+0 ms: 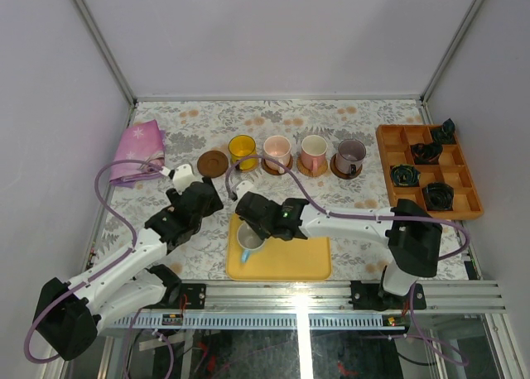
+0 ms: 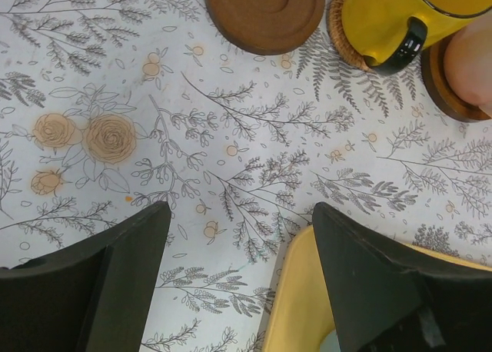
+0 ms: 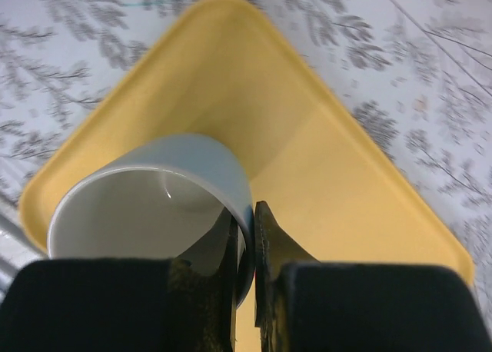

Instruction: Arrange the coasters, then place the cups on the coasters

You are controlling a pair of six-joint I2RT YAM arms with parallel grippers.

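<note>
A white cup with a light blue outside (image 3: 157, 187) stands at the left end of the yellow tray (image 3: 346, 206). My right gripper (image 3: 246, 217) is shut on its rim, one finger inside the cup and one outside; the top view shows the same cup (image 1: 250, 237). Farther back, the yellow cup (image 1: 243, 151), two pink cups (image 1: 277, 151) and a grey-purple cup (image 1: 350, 155) each sit on a coaster. At the left end of that row a dark brown coaster (image 1: 213, 162) lies bare. My left gripper (image 2: 240, 214) hangs open over the tablecloth between that coaster (image 2: 265, 10) and the tray's corner (image 2: 296, 310).
An orange compartment tray (image 1: 464, 199) holding black ring-shaped objects stands at the right. A pink cloth (image 1: 139, 147) lies at the back left. Enclosure walls run along the table's sides and back. The yellow cup (image 2: 407, 14) sits close ahead of the left gripper.
</note>
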